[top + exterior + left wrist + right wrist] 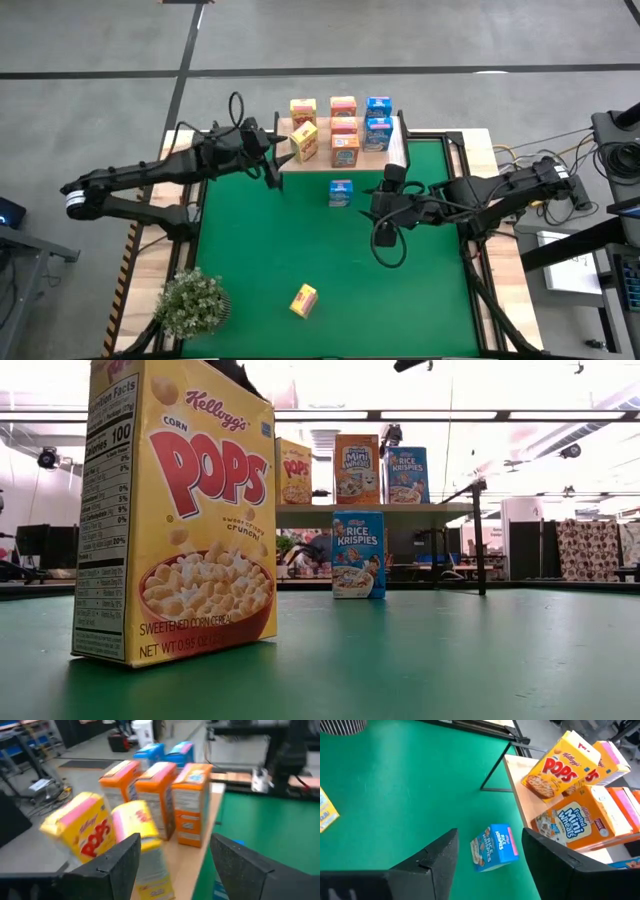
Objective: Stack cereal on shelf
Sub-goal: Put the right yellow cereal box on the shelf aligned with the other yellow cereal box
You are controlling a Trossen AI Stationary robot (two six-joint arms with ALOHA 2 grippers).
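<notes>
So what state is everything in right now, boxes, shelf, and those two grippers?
Shelf: holding seven cereal boxes.
Tilted yellow box: leaning on shelf.
Blue box: upright on the mat, off shelf.
Yellow box: on the mat, near the plant.
Left gripper: open, empty.
Right gripper: open, empty.

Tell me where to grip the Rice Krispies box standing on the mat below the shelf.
The Rice Krispies box stands upright and alone on the green mat, with free space around it. Probably best: bring the right gripper, fingers open and already beside it, down from above and pinch the box's two narrow side panels near the top.
</notes>
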